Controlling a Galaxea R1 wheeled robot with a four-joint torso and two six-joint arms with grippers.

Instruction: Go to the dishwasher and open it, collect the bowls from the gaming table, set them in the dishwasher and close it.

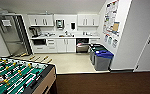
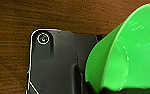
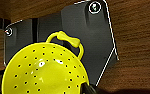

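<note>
dishwasher: we see it at the far kitchen wall under the counter, door apparently already down, so opening looks done; loading and closing remain | wrist views add what the head view lacks: green bowl at left end effector, yellow perforated bowl at right; grips we cannot tell

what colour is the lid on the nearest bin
Blue lid on the grey plastic bin, best in the head view.
</note>
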